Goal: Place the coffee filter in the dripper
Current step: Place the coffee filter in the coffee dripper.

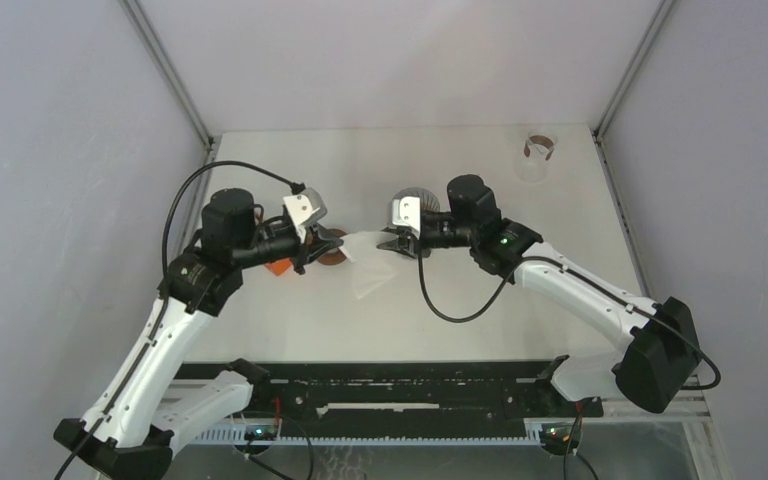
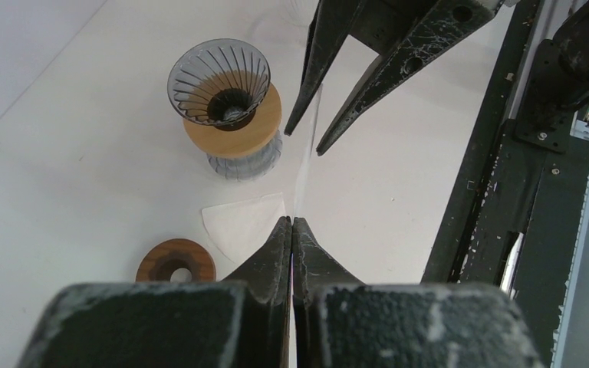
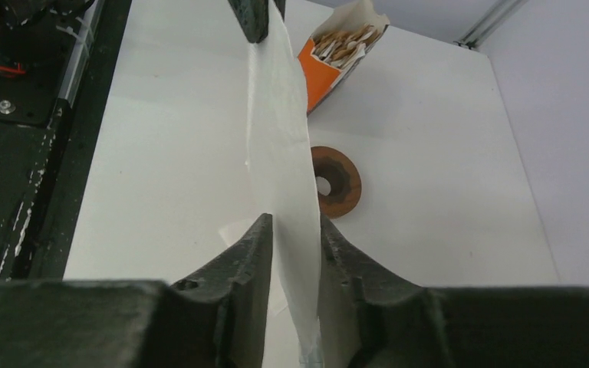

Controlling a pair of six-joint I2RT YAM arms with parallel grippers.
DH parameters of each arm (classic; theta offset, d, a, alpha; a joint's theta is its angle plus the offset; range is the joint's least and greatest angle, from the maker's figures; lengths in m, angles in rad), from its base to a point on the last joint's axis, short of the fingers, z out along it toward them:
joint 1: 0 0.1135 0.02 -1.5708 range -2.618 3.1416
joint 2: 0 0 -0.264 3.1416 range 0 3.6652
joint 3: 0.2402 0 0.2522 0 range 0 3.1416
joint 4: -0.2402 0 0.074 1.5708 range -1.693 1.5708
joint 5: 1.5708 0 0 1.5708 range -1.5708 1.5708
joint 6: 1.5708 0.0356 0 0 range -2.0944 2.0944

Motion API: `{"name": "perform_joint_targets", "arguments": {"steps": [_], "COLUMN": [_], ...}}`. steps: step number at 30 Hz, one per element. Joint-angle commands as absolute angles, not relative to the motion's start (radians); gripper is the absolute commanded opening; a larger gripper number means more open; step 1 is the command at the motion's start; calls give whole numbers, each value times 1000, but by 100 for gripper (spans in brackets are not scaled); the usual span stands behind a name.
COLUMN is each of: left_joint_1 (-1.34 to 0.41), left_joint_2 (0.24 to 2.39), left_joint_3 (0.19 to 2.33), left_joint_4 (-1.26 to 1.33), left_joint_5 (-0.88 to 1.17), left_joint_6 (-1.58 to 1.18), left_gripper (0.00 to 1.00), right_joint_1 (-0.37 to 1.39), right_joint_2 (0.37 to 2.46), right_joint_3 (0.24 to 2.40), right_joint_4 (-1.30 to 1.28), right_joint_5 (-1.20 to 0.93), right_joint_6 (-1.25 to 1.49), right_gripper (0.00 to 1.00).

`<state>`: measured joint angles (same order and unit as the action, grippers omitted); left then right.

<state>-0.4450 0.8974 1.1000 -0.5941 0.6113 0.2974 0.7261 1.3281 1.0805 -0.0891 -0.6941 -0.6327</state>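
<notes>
With left gripper, clenching filter mid-worktop; with right gripper, straddling it, fingers parted; dripper nearby, toward far edge.

Both arms: white moulded link shells alternate with black cylindrical joint housings. A thin black cable hangs behind the right hand, and a green indicator light sits further back on that arm. A silver-grey camera bracket is directly behind each hand.

Left hand: matte black tapered fingers on grainy, grey-speckled blocks.

Right hand: same black fingers, edges scratched pale, with round screw holes.
</notes>
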Motion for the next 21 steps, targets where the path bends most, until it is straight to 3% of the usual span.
{"name": "perform_joint_targets", "arguments": {"steps": [1, 8, 11, 13, 17, 21], "left_joint_1": [-451, -451, -451, -451, -451, -450], "left_joint_2": [883, 886, 879, 871, 842, 801], "left_joint_3": [1135, 1121, 1108, 1097, 1068, 1042], "left_joint_4": [-578, -574, -543, -509, -427, -388], "left_joint_5": [643, 610, 563, 522, 406, 218], "left_joint_6": [326, 327, 295, 259, 132, -61], "left_gripper": [0, 2, 25, 48, 73, 83], "right_joint_1": [722, 736, 765, 790, 839, 879], "right_joint_2": [1294, 1271, 1265, 1270, 1282, 1295], "right_joint_3": [1118, 1118, 1118, 1118, 1118, 1112], "right_joint_4": [-135, -167, -178, -185, -182, -148], "right_joint_5": [-737, -716, -623, -534, -363, -215], "right_joint_6": [-648, -649, -659, -668, -669, -663], "right_gripper": [29, 5, 0, 0, 0, 0]}}
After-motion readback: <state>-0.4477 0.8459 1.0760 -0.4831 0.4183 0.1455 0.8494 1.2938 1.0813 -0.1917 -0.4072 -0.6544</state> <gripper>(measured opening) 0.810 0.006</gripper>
